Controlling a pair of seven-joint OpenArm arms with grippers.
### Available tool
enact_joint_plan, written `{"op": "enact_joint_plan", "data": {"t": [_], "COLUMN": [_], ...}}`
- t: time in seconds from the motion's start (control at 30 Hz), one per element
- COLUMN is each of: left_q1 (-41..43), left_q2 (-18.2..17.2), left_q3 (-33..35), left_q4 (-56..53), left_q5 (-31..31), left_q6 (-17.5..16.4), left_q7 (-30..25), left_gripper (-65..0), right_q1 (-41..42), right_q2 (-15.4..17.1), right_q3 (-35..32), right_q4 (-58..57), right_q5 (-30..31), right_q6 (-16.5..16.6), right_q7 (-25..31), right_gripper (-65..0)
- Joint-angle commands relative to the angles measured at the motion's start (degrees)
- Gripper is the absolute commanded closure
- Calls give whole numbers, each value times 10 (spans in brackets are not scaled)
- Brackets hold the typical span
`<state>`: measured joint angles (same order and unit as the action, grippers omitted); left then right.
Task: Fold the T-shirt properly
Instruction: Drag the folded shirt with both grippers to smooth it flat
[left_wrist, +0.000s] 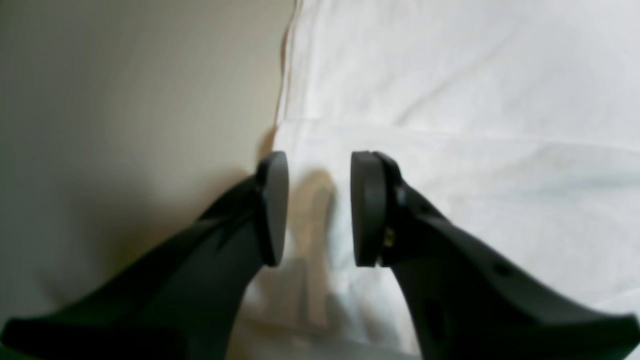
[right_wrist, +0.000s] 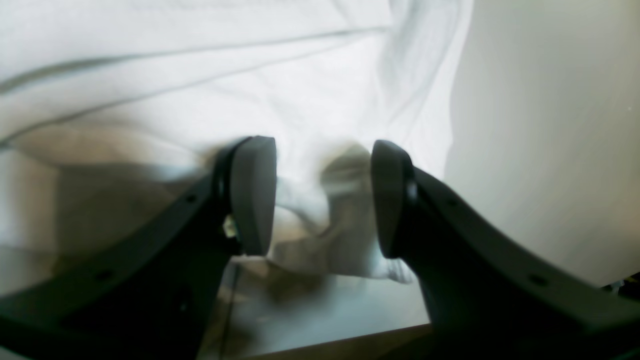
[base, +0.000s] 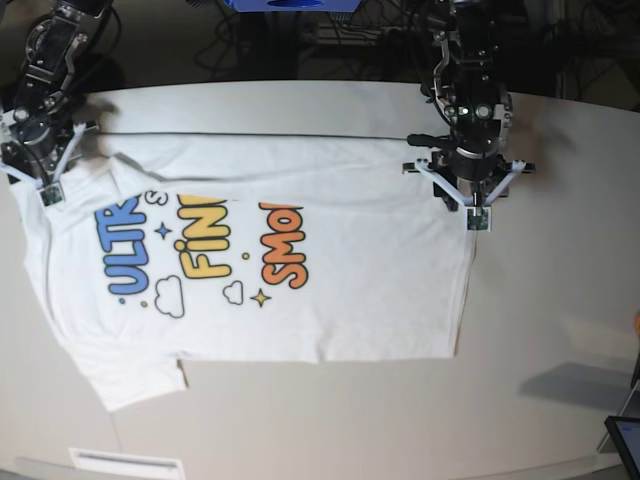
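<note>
The T-shirt (base: 300, 260) lies on the table (base: 560, 300), print side up, its far side folded over part of the print, collar end to the base view's left. Over the shirt's hem corner on that view's right, my left gripper (base: 468, 192) points down. Seen from the left wrist, the left gripper (left_wrist: 320, 210) is open just above the shirt's edge (left_wrist: 450, 125), with nothing between its fingers. My right gripper (base: 45, 165) is at the shirt's upper left corner. Its own view shows the right gripper (right_wrist: 324, 200) open, straddling a bunched fold of the T-shirt (right_wrist: 300, 225).
Bare pale tabletop (left_wrist: 100, 100) lies beside the hem, and also past the shoulder edge (right_wrist: 550, 125). A dark screen corner (base: 625, 440) sits at the base view's lower right. A white label (base: 125, 462) lies at the front edge.
</note>
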<state>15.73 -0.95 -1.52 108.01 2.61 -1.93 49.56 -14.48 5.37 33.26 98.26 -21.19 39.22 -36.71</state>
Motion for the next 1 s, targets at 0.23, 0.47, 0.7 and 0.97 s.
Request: {"op": "enact_joint_plan", "data": {"t": [0.23,0.47,0.7,0.97], "left_q1": [7,56,95,110], "left_q2": [-24,-36,-47,-48], "left_q3": [-4,2,-5,-2], "left_q4": [-17,-11,20,42], "left_q5": [-92,-91,-91,-91], "left_q6": [-11,-8,-7,-7], "left_q7": [33,33,32,32], "left_gripper": [-217,-212,-212,-212], "right_q1": [-9,-9,-11,-20], "right_q2": [4,4,5,0], "right_q3": [3,5,8,37], "right_q4": [-4,-4,-4,-4], "right_q5": [-32,-32,-33,-34], "right_q6": [8,8,8,8], "right_q7": [-44,-44,-48,-49], "right_gripper": [-297,-297,-297,-297]}}
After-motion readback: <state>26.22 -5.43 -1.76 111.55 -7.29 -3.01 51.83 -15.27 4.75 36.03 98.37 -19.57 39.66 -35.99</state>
